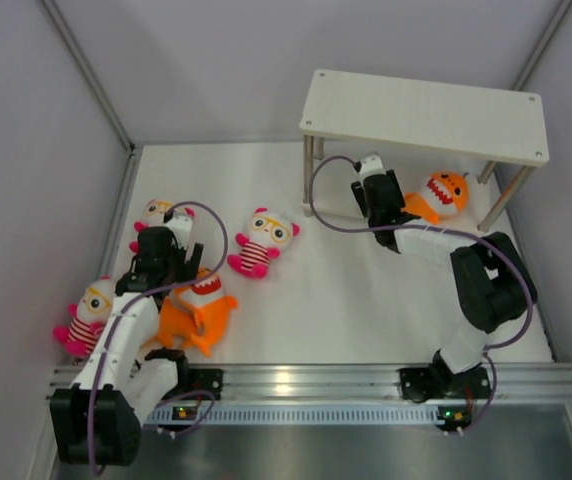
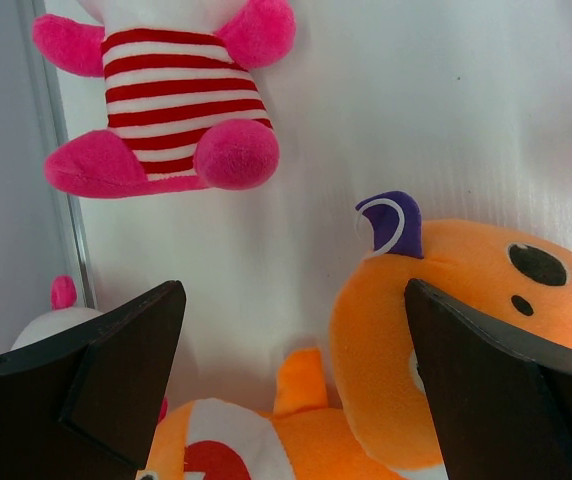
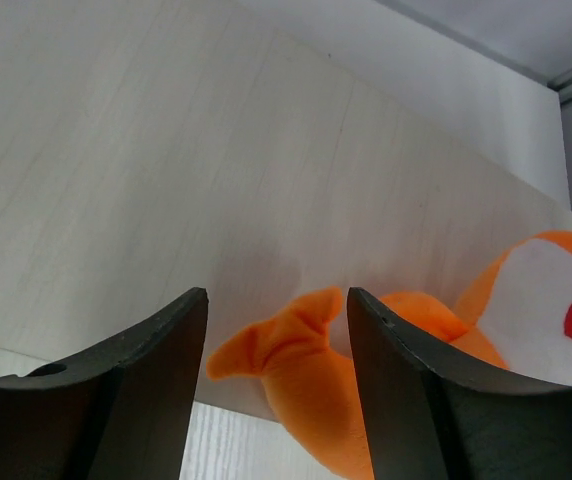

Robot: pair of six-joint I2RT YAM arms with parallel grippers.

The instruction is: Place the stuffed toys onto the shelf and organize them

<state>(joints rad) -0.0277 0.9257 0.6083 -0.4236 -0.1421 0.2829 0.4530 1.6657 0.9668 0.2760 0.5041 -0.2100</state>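
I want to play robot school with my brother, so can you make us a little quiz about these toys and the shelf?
1. Count it: how many toys with red stripes show in the top view?
2. True or false: a toy lies on the top board of the shelf.
3. Pick one: which toy sits under that top board, right by the open right tool?
A. an orange shark
B. a striped toy with glasses
C. no toy at all

Key
1. Three dolls, one partly hidden by the left arm.
2. False, the top board is bare.
3. A
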